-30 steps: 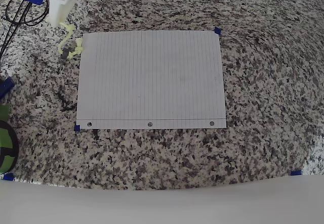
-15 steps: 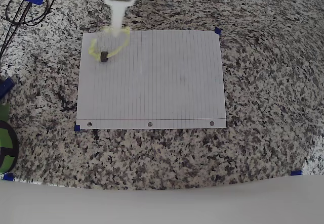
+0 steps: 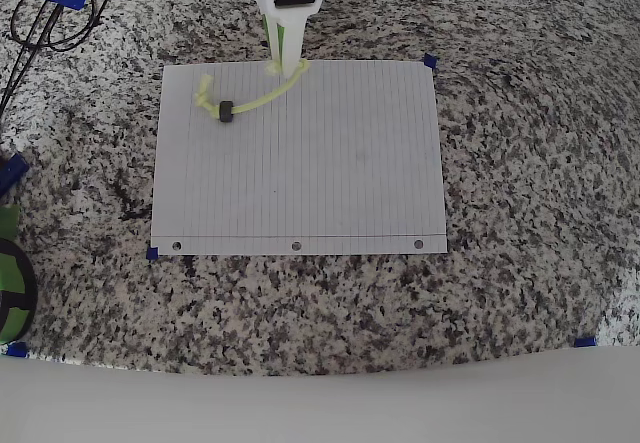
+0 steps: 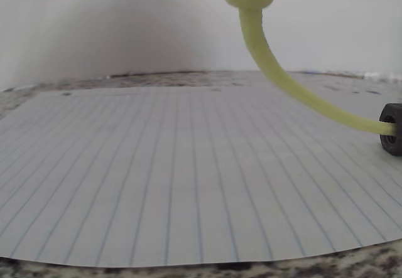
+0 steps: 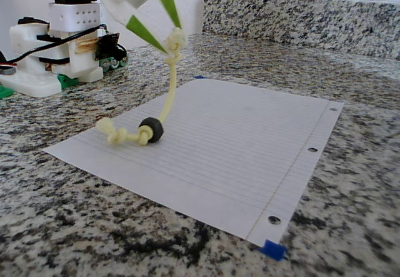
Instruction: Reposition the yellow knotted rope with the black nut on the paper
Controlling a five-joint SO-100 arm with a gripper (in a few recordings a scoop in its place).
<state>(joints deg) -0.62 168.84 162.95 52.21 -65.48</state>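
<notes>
In the fixed view the gripper hangs above the far left corner of the paper, its two green-tipped fingers closed together at their tips on the upper knot of the yellow knotted rope. From that knot the cord drops in a gentle curve to the sheet, passes through the black nut lying on the paper, and ends in a second knot just past the nut, also resting on the sheet.

Seen from overhead, the gripper sits over the paper's top edge, left of its middle — the rope runs from there down and leftward to the nut in the sheet's upper left corner area. The punched holes line the bottom edge of the paper, which lies flat on the speckled granite surface, with small blue tape marks at some corners.

The wrist view shows the held knot at the top, the rope arcing to the nut at the right edge.
</notes>
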